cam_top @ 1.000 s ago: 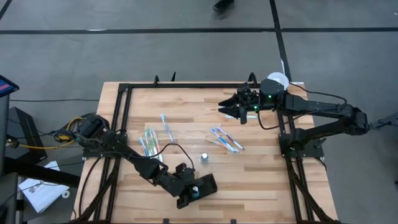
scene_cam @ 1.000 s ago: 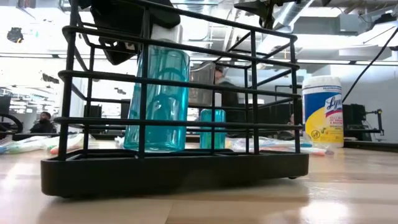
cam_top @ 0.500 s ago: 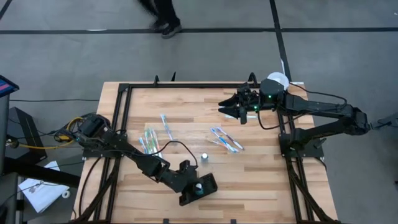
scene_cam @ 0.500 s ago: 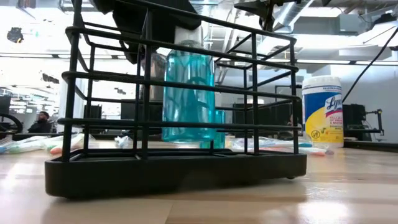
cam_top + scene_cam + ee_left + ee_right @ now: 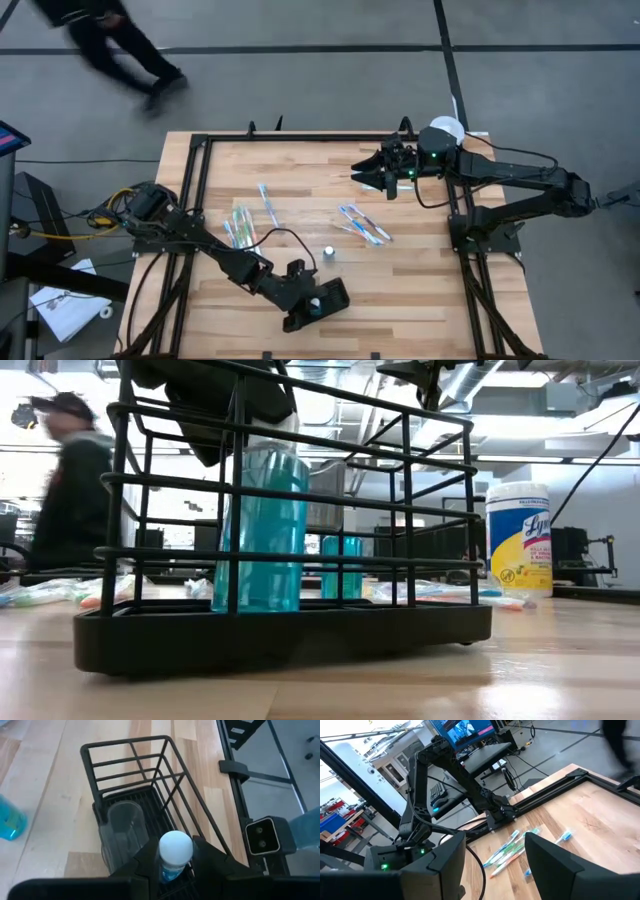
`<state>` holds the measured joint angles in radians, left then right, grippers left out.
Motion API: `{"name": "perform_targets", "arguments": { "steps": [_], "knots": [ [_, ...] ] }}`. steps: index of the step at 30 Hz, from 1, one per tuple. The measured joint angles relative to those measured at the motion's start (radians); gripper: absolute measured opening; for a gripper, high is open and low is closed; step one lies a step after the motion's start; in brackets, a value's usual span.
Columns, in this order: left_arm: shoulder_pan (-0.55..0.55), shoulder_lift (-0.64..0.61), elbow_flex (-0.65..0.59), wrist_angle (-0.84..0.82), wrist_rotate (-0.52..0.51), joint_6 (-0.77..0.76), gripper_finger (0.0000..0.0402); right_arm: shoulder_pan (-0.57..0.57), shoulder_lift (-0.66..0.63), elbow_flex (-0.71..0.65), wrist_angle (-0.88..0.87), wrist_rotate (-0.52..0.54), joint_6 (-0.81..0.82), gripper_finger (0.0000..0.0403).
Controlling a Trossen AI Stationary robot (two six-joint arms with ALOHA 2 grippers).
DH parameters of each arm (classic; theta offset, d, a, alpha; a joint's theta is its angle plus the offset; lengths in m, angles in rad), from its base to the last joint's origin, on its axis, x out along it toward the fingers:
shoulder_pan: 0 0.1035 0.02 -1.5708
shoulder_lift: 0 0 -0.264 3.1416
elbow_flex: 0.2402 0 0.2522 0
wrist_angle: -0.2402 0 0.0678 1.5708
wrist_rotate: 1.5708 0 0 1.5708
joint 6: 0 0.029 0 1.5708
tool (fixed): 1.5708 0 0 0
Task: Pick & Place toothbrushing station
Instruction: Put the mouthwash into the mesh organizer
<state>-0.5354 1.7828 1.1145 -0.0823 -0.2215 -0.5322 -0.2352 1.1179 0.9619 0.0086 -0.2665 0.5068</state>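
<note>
The toothbrushing station [image 5: 330,297] is a black wire rack [image 5: 280,630] that rests by its base on the wood near the table's near edge. Inside it are a clear cup [image 5: 122,822] and a tall blue bottle [image 5: 262,530] with a round white cap [image 5: 175,846]. My left gripper [image 5: 175,865] reaches into the rack from above and is shut on that bottle. My right gripper [image 5: 358,172] hangs open and holds nothing, high over the table's far right part. My left gripper pinches the blue bottle just below its white cap, at the neck [image 5: 172,870], between its two fingers [image 5: 150,860]. The fingers slant down from the table's left. The bottle hangs about upright inside the rack; whether its bottom rests on the rack's floor I cannot tell.
A small blue bottle [image 5: 328,251] stands mid-table. Toothbrushes lie in loose groups at the left [image 5: 240,225], far middle [image 5: 268,203] and right [image 5: 362,222]. A white-and-yellow wipes canister [image 5: 518,540] stands at the far right corner. A person walks past beyond the far edge.
My left gripper has rolled at the wrist while staying in place. The blue bottle in its fingers has swung sideways inside the rack and back again, and now stands nearly upright. The rack has shifted slightly on the table.
</note>
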Motion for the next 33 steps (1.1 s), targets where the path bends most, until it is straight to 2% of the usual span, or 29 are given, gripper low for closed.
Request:
{"name": "perform_targets", "arguments": {
  "steps": [8,16,33],
  "knots": [
    [0.004,0.0,0.0,0.009,0.014,0.089,0.0078,0.0,0.0,0.0,0.0,-0.021,0.002,0.0196],
    [0.005,0.0,0.0,0.018,0.08,0.206,0.0078,0.0,0.0,0.0,0.0,-0.022,0.002,0.0196],
    [0.035,0.0,0.002,0.021,0.196,0.352,0.0078,0.002,0.0,0.0,0.0,-0.021,0.015,0.0196]
  ]
}}
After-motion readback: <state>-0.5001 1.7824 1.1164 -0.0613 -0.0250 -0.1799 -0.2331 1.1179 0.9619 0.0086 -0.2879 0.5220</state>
